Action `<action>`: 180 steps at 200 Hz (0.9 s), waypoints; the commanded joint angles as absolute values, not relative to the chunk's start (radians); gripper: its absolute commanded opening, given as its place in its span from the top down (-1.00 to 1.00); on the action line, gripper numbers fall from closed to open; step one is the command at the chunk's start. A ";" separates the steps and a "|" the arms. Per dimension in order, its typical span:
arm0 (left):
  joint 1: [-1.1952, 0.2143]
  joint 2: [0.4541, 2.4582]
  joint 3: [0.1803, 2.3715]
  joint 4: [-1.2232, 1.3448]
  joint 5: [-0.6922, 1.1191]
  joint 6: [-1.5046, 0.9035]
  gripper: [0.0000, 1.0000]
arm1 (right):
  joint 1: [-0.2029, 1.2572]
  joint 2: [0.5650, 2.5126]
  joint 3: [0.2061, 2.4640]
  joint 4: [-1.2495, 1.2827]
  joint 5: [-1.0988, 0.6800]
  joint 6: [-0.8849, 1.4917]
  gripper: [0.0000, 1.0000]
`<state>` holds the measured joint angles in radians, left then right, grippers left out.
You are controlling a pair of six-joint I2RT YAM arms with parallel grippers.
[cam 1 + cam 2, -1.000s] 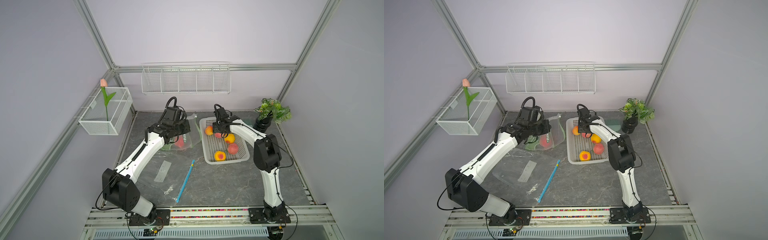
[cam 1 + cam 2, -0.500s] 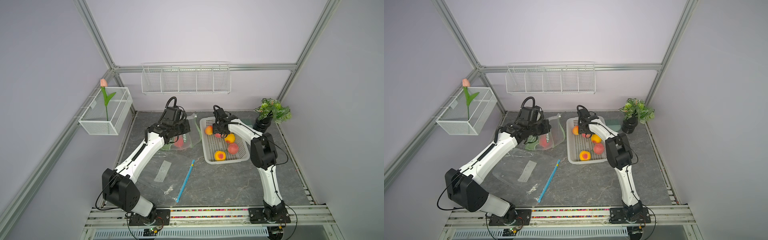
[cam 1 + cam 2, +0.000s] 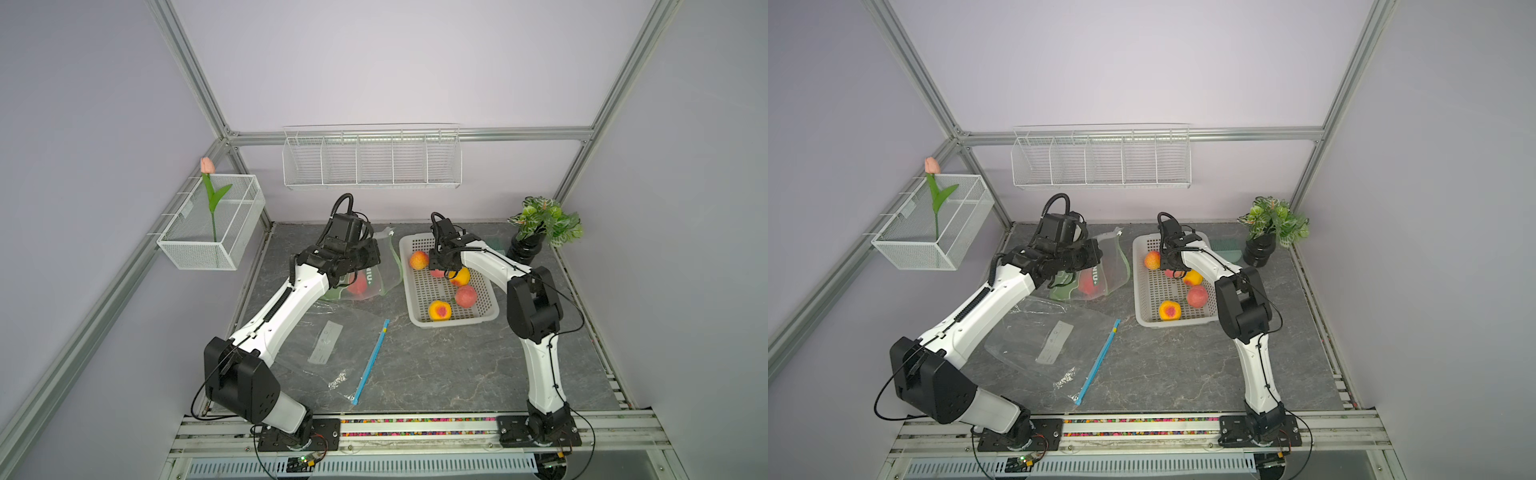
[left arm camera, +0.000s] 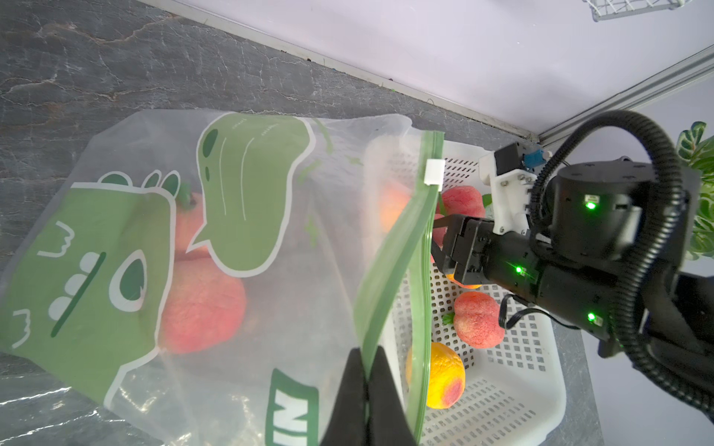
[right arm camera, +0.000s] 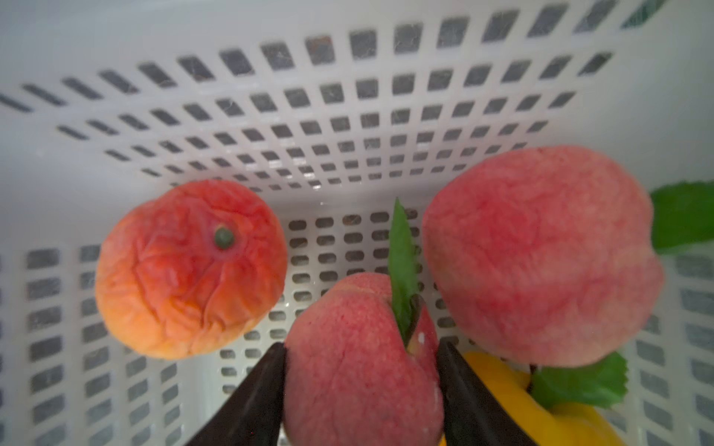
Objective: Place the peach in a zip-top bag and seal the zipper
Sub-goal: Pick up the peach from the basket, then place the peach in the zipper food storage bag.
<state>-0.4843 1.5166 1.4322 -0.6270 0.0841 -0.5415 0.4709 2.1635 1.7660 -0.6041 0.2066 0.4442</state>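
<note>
My left gripper (image 4: 371, 351) is shut on the green zipper edge of the zip-top bag (image 4: 251, 231), a clear bag with a green dinosaur print. It holds the mouth open toward the basket. This bag (image 3: 376, 270) stands left of the white basket (image 3: 453, 323) with a red peach (image 3: 357, 284) inside it. My right gripper (image 5: 361, 347) reaches down into the basket. Both its fingers press the sides of a pink peach (image 5: 359, 370) with a green leaf. In both top views the arm covers most of that peach (image 3: 1170, 273).
Several other peaches lie in the basket, among them an orange one (image 5: 189, 270) and a large pink one (image 5: 541, 255). A second clear bag (image 3: 1054, 340) with a blue zipper lies flat in front. A potted plant (image 3: 540, 232) stands at the back right.
My right gripper's fingers have closed in onto the pink peach in the basket. My left gripper keeps its hold on the bag edge and has not moved.
</note>
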 commanded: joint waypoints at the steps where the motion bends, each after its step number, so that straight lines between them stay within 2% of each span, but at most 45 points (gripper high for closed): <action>1: -0.478 1.497 1.430 -0.630 0.088 -0.538 1.00 | 0.465 2.039 1.701 -0.531 0.176 0.473 -0.21; 40: -0.477 1.497 1.429 -0.630 0.089 -0.541 1.00 | 0.466 1.874 1.563 -0.390 0.089 0.471 -0.23; 98: -0.477 1.503 1.427 -0.627 0.090 -0.551 1.00 | 0.501 1.703 1.439 -0.174 -0.133 0.437 -0.29; 142: -0.478 1.506 1.425 -0.627 0.089 -0.554 1.00 | 0.566 1.666 1.429 -0.076 -0.257 0.409 -0.29; 180: -0.478 1.508 1.426 -0.626 0.092 -0.557 1.00 | 0.627 1.709 1.464 -0.049 -0.318 0.384 -0.29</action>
<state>-0.4835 1.5166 1.4322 -0.6266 0.0872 -0.5449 0.5964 1.6917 1.4445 -0.1020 -0.2455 0.4107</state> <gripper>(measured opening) 0.046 0.649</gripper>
